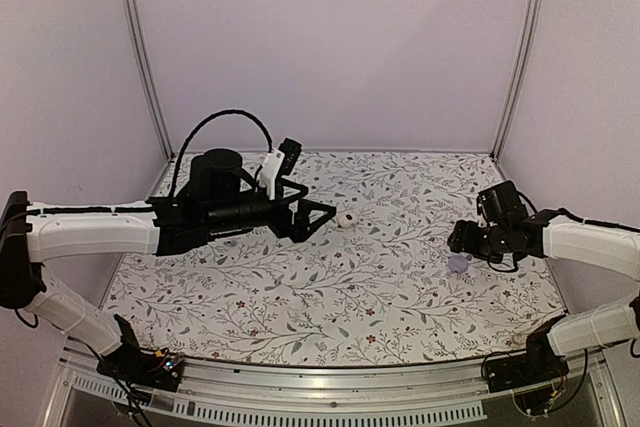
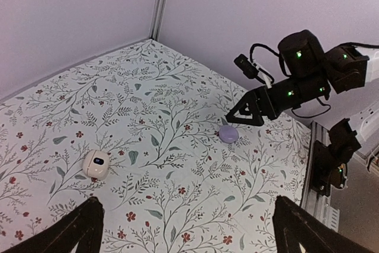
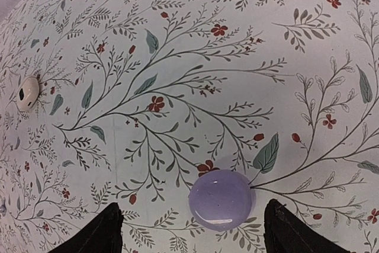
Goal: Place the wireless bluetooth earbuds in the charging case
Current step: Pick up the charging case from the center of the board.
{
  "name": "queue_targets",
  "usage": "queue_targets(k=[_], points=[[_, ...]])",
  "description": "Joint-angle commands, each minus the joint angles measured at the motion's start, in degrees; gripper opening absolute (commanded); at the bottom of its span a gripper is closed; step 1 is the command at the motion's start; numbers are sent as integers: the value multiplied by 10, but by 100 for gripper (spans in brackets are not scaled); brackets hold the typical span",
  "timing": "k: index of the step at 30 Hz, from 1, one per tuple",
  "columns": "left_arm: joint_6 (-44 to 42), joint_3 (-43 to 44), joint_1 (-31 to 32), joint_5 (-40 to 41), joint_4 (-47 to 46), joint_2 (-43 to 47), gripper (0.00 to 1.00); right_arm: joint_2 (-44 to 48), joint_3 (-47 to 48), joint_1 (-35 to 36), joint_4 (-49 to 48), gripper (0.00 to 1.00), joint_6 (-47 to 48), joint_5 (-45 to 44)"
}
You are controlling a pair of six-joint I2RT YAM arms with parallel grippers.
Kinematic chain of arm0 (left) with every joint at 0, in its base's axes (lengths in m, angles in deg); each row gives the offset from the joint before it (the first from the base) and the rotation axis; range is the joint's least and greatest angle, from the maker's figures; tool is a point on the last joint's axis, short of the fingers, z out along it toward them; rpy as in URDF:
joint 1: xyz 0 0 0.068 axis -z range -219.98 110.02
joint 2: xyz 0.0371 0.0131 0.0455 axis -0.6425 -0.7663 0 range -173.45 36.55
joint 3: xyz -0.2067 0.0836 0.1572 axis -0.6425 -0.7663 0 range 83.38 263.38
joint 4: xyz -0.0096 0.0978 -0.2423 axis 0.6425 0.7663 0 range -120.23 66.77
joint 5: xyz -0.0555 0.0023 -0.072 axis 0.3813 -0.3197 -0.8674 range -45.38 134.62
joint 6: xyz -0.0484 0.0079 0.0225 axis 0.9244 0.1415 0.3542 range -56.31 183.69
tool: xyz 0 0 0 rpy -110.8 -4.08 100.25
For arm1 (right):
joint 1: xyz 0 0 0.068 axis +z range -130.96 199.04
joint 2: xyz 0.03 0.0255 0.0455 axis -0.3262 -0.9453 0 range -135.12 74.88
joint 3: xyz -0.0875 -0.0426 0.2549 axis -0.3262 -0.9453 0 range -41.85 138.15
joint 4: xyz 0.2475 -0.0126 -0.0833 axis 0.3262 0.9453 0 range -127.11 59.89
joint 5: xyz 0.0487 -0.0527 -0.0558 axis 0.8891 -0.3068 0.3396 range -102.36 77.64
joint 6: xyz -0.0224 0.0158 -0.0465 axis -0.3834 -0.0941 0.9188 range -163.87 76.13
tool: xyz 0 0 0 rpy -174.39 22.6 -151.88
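Both grippers open, empty; earbuds too small to see
Right gripper (image 1: 461, 241) hovers above the purple case (image 3: 220, 199), not touching; best lowered squarely before closing, or the dome may slip. Beyond, left gripper (image 2: 188, 205) faces the white case (image 2: 96, 164)

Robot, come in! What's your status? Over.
Left gripper open, right gripper open. Purple case below right jaws, ungripped. White case mid-table. Earbuds not visible; no obstacle seen.

No readable text, labels or numbers anywhere.
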Motion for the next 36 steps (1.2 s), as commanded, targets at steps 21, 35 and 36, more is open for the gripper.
queue_targets(k=[21, 35, 36], points=[[-9, -16, -7, 6, -8, 19, 100, -134, -28, 5, -58, 60, -18, -26], [8, -10, -14, 7, 12, 0, 100, -120, 2, 73, -95, 48, 43, 7], [16, -7, -17, -1, 16, -7, 100, -111, 6, 88, -104, 48, 60, 4]])
